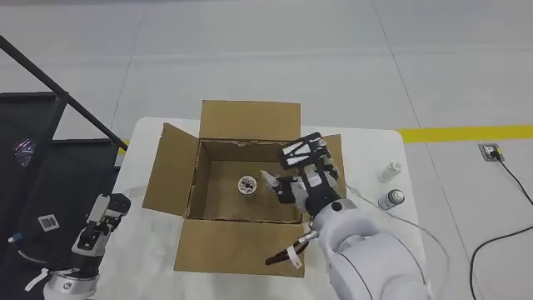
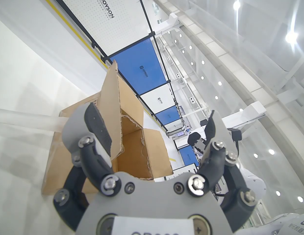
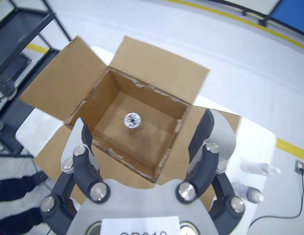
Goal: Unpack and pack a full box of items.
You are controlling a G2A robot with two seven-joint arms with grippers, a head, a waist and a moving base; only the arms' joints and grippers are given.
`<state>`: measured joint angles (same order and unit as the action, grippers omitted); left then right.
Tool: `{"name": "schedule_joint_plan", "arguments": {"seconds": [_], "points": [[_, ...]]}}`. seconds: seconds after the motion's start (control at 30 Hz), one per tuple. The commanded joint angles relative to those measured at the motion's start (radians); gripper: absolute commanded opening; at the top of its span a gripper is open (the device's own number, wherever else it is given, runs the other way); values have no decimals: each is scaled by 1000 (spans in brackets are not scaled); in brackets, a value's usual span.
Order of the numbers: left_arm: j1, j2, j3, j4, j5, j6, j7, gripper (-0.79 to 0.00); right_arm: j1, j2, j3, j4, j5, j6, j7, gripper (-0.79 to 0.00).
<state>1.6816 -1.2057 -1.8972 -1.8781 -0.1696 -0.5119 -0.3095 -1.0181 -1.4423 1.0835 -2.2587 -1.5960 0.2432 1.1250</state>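
Hovering over the right side of the box (image 1: pixel 250 121) mid-frame in the top view, the right claw (image 3: pixel 144 119) is spread wide and empty. One small round silvery item (image 1: pixel 247 185) sits on the box floor, just left of it. Left claw (image 2: pixel 152 112), lower left, is wide open too. Bottles (image 1: pixel 389 171) stand right of the box

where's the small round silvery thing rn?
In the top view the small round silvery item sits alone on the floor of the open cardboard box, near the middle, clear of all four walls.
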Motion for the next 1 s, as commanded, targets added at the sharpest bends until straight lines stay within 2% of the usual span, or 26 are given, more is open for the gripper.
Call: {"name": "schedule_joint_plan", "arguments": {"seconds": [0.0,0.1,0.17,0.33,0.53,0.8,0.83,0.9,0.93,0.97], "points": [[0,0,0,0,0,0,0,0,-80,9,110,-38,-86,28,-7,0],[0,0,0,0,0,0,0,0,-181,19,301,-28,-77,60,-28,0],[0,0,0,0,0,0,0,0,-224,22,403,-1,15,62,-53,0],[0,0,0,0,0,0,0,0,-259,31,611,197,227,-4,-76,0],[0,0,0,0,0,0,0,0,-206,40,675,410,351,-88,-100,0],[0,0,0,0,0,0,0,0,-117,49,637,582,360,-117,-105,0],[0,0,0,0,0,0,0,0,-106,50,634,601,355,-119,-102,-37],[0,0,0,0,0,0,0,0,-86,53,626,635,349,-119,-97,-58],[0,0,0,0,0,0,0,0,-78,54,624,650,348,-119,-96,-117],[0,0,0,0,0,0,0,0,-70,55,622,665,345,-119,-94,-305]]}}
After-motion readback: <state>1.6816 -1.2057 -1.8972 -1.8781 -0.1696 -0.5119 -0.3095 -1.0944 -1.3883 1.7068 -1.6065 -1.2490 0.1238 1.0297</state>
